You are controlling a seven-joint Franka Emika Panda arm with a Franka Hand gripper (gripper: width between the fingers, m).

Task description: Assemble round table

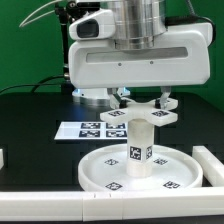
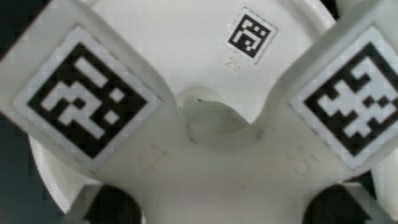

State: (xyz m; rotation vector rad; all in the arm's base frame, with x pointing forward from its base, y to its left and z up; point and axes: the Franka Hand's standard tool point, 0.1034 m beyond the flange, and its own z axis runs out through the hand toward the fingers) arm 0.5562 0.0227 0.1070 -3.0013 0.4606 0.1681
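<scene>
The white disc top (image 1: 100,172) lies on the black table with the short cylindrical leg (image 1: 138,150) standing upright at its middle. The cross-shaped foot (image 1: 141,116) sits on top of the leg. My gripper (image 1: 141,106) comes straight down over it, with one finger on each side, shut on the foot. In the wrist view the foot (image 2: 205,130) fills the frame, with two of its arms carrying large markers. The disc top (image 2: 214,25) shows beyond it. My gripper (image 2: 228,205) holds the foot's hub between dark fingertips (image 2: 118,205).
The marker board (image 1: 84,128) lies flat behind the disc top, toward the exterior view's left. Long white edge bars run along the front (image 1: 60,206) and the exterior view's right (image 1: 211,166). The robot's base (image 1: 95,95) stands at the back.
</scene>
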